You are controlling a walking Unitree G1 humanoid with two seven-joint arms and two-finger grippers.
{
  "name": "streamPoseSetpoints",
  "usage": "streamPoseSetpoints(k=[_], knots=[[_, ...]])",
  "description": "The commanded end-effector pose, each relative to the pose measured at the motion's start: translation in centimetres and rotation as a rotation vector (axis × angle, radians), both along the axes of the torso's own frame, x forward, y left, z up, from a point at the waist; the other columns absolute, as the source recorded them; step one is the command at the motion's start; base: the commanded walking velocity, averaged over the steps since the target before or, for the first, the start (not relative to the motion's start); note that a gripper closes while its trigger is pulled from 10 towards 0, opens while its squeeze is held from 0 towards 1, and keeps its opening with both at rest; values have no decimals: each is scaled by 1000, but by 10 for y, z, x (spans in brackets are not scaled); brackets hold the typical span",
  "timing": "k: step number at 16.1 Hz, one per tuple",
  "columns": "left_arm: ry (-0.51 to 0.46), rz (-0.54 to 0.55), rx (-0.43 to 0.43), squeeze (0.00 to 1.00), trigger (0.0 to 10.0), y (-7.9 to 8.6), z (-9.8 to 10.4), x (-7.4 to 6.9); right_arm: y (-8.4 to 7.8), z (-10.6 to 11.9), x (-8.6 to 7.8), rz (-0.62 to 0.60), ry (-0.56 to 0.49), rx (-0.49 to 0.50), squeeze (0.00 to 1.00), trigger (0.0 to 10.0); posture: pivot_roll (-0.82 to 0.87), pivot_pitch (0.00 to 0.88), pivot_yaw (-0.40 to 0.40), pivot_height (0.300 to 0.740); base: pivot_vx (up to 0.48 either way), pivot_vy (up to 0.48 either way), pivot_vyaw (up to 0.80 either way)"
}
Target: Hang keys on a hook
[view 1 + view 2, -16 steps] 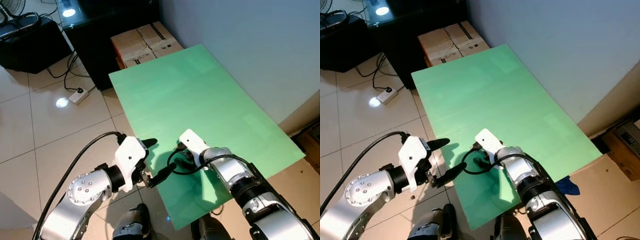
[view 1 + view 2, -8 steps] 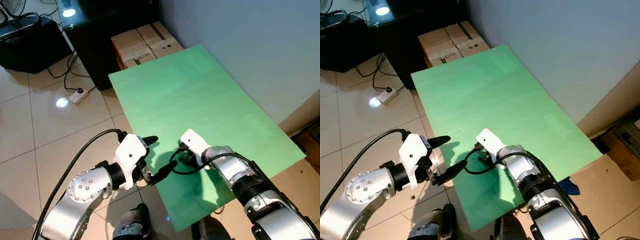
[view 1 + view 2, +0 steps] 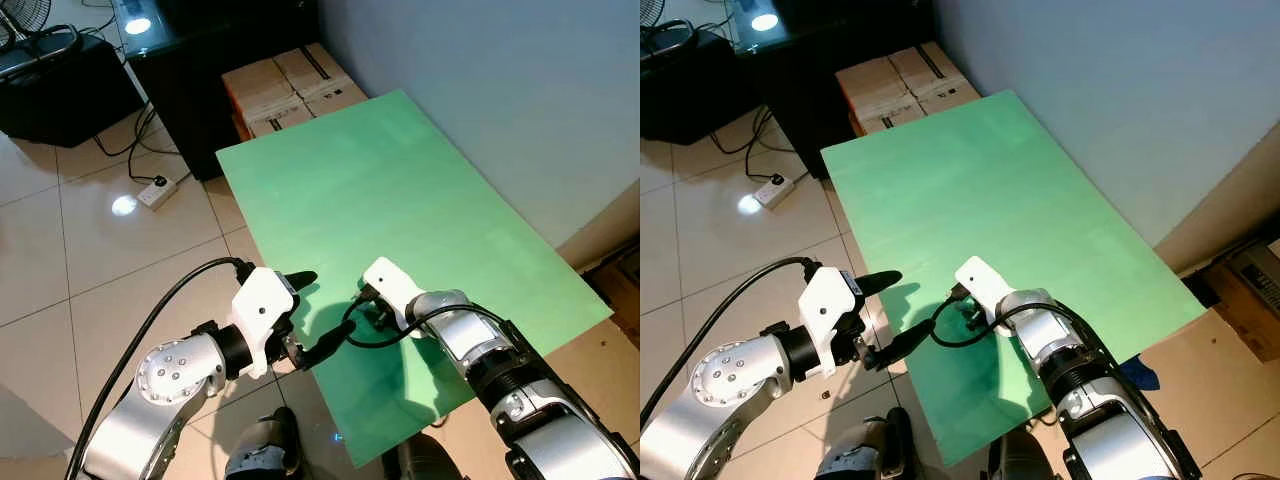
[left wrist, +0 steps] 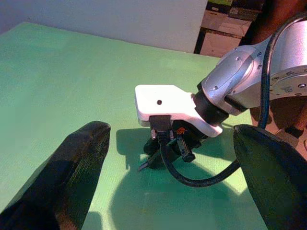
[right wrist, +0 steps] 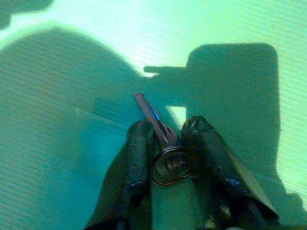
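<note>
Green fills most of the scene: a big green board [image 3: 400,210] lies flat as a table top above the tiled floor [image 3: 90,270], its far corner near two cardboard boxes [image 3: 290,85] against a black cabinet [image 3: 220,40], with a white power strip [image 3: 157,190] and its cables off to the left. Over the near end of the board both arms reach in. The right gripper [image 5: 168,143] points down at the surface, and its wrist view shows the two black fingers [image 5: 136,158] drawn in close on either side of the keys [image 5: 160,143], a metal ring with a slim key blade sticking out ahead; they bracket the ring tightly, though I can't be sure whether the keys are pinched and clear of the board or lying on it. The left gripper [image 3: 312,318] hovers just beside, at the board's left edge, its fingers [image 4: 72,167] spread wide and empty, its camera looking straight at the other wrist. As for progress, I'd call this the very start: the pick-up is under way at best. No hook is anywhere I can make out, so carrying the keys to one and hanging them is all left to do.
</note>
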State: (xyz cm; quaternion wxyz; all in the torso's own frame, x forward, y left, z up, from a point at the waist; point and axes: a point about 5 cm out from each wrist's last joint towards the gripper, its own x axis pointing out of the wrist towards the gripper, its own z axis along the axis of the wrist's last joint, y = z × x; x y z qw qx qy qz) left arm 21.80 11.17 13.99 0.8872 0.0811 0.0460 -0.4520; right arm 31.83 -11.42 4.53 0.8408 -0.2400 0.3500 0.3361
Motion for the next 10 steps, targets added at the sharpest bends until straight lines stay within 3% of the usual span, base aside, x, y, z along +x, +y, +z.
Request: streamPoseSetpoints(k=[1, 10], knots=[[3, -5, 12, 0, 10000, -1, -2, -1, -1, -2, -5, 10, 20, -4, 0, 0, 33, 250, 58, 740, 0, 0, 0], [1, -7, 8, 0, 10000, -2, -4, -2, -14, 27, -1, -38, -43, 106, 0, 0, 22, 250, 46, 740, 0, 0, 0]])
